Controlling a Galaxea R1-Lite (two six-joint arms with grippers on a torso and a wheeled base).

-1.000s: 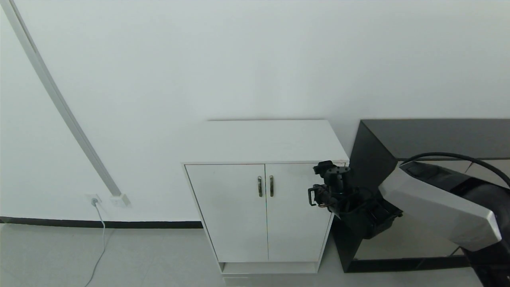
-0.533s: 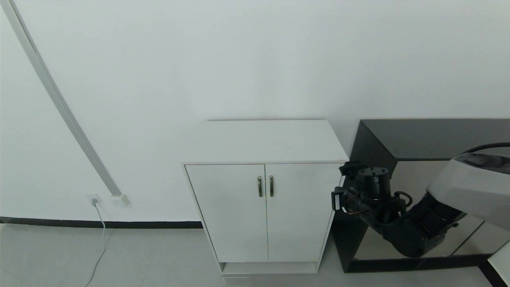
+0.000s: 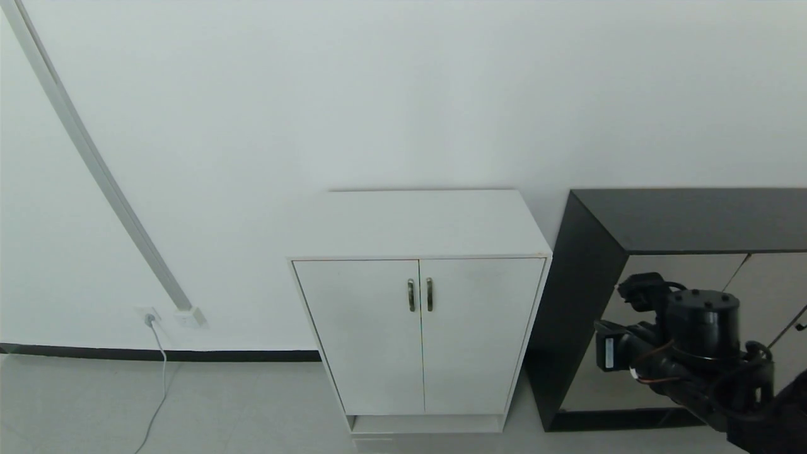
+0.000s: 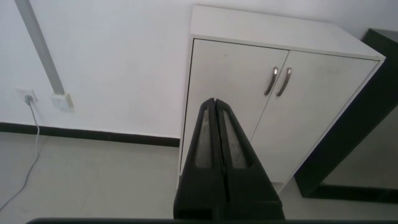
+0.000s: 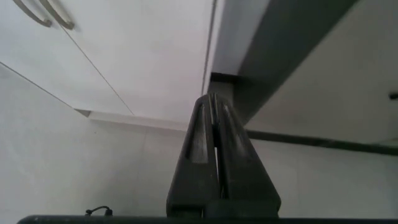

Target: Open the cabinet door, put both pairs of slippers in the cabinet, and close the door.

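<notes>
The white cabinet (image 3: 378, 334) stands against the wall with both doors closed, and its two metal handles (image 3: 420, 295) meet at the middle. My right arm (image 3: 693, 347) hangs low in front of the black unit, right of the cabinet and clear of it. The right gripper (image 5: 214, 99) is shut on nothing, pointing at the floor by the cabinet's lower right corner (image 5: 211, 81). My left gripper (image 4: 215, 102) is shut and empty, held some way back from the left door (image 4: 230, 68), below and left of the handles (image 4: 278, 81).
A black-framed low unit (image 3: 630, 221) with pale panels stands a small gap away from the cabinet's right side. A wall socket with a trailing cord (image 3: 149, 317) and a slanted conduit (image 3: 94, 164) lie to the left. Grey floor (image 3: 220, 403) stretches before the cabinet.
My right arm has swung from in front of the cabinet's right door to the right, ending before the black unit. The doors have stayed closed.
</notes>
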